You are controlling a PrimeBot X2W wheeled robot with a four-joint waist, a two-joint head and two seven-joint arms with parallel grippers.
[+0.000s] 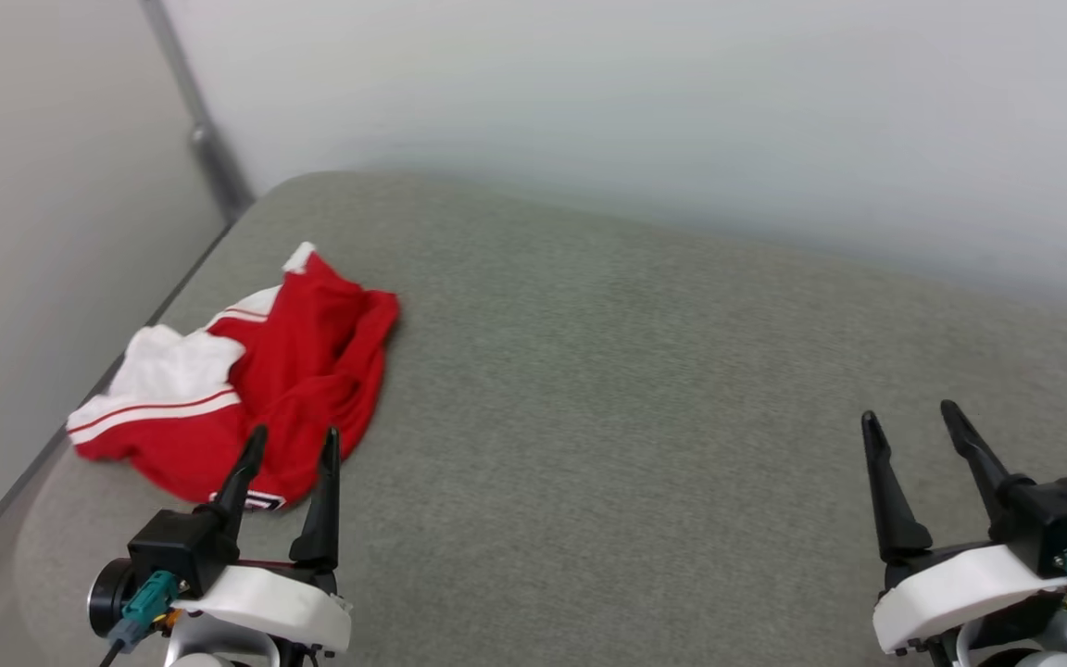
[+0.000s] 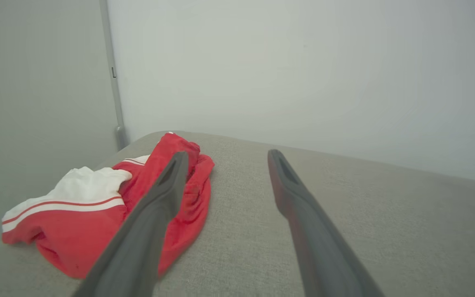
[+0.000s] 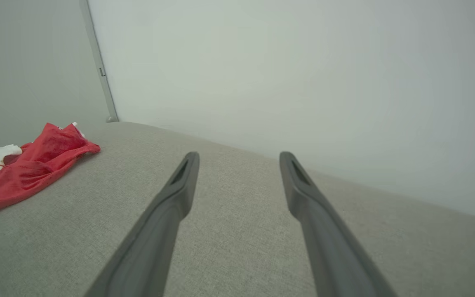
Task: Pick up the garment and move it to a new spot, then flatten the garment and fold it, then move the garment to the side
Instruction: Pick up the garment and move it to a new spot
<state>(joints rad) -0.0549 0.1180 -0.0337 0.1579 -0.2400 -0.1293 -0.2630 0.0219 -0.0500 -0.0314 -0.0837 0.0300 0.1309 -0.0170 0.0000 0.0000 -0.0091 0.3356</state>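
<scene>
By surface left edge, garment bunched; left gripper, right gripper fingers apart.

A desk covered in grey woven fabric, its far left corner rounded, stands against a plain pale back wall. A slim metal post marks where that wall meets the grey left wall. The light is soft and even.

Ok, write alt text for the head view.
A crumpled red jersey with white sleeves lies near the left edge of a grey fabric surface. The open left gripper points at its near hem; the open right gripper is at lower right.
</scene>
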